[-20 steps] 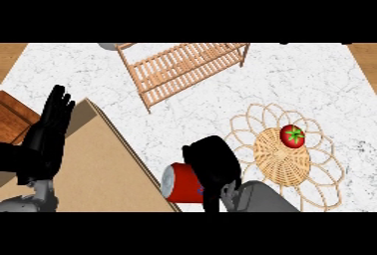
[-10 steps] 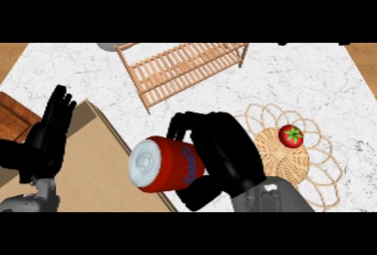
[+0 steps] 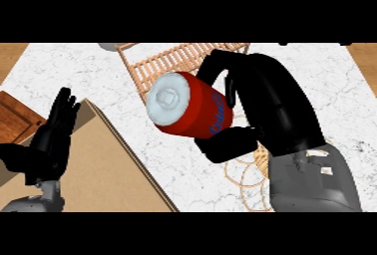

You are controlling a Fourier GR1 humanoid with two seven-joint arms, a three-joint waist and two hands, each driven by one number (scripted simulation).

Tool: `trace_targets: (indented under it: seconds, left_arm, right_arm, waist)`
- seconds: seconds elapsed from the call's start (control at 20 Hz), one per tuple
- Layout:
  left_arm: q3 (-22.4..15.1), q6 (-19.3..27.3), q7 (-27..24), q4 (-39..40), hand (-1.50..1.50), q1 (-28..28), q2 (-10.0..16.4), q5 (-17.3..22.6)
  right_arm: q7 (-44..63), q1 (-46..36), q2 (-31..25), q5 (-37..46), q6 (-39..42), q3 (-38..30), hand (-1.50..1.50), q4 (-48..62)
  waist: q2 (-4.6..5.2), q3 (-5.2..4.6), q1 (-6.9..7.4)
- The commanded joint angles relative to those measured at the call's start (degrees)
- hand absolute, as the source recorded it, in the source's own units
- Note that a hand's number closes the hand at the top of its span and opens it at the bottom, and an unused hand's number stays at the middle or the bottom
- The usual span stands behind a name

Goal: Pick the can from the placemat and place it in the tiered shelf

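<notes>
A red can (image 3: 190, 110) with a pale lid hangs in the air, tilted with its lid toward me. My right hand (image 3: 265, 104) is shut on it, fingers over its top and thumb under it. The can covers part of the wooden tiered shelf (image 3: 151, 62) at the back. An open tan cardboard box stands at the lower left on the marble counter. My left hand (image 3: 52, 137) rests open over the box's left edge, fingers up.
The woven wicker placemat (image 3: 247, 177) lies behind my right forearm, mostly hidden. A brown wooden board (image 3: 18, 117) sits at the far left edge. A grey object (image 3: 109, 46) peeks in at the top beside the shelf.
My right hand has lifted the can off the placemat and carried it up and back toward the shelf. The tomato on the placemat is now hidden by my forearm. The left hand stayed still.
</notes>
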Motion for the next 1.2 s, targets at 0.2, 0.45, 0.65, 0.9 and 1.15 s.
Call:
trace_targets:
  seconds: [0.2, 0.45, 0.65, 0.9, 1.15]
  left_arm:
    - [1.66, -1.59, 2.86, -2.08, 0.00, -0.78, 0.90, -0.29]
    - [2.13, -1.76, 2.47, -0.16, 0.00, -2.47, -0.49, -0.48]
    - [1.21, -1.92, 2.52, -1.32, 0.00, -1.33, -1.05, -1.36]
    - [1.11, -2.56, -0.54, -0.10, 0.00, -1.34, -2.31, -1.23]
    - [1.76, -3.21, 0.22, -0.31, 0.00, 0.19, -1.70, -1.04]
  right_arm:
    - [-8.54, -6.86, -0.22, 3.29, -6.46, -7.69, 1.50, 15.76]
    - [-14.85, -8.28, 0.59, 4.82, -12.44, -9.25, 1.50, 23.35]
    - [-22.11, -10.46, 1.20, 5.72, -19.08, -11.57, 1.50, 34.94]
    - [-28.30, -12.47, 1.60, 3.95, -29.40, -10.78, 1.50, 45.41]
    - [-38.23, -20.18, 0.88, 4.41, -31.90, -17.96, 1.50, 60.35]
  waist:
    - [0.22, -0.04, 0.52]
    - [0.25, -0.04, 0.42]
    - [0.32, -0.04, 0.68]
    - [0.41, -0.05, 1.06]
    - [0.51, -0.05, 1.32]
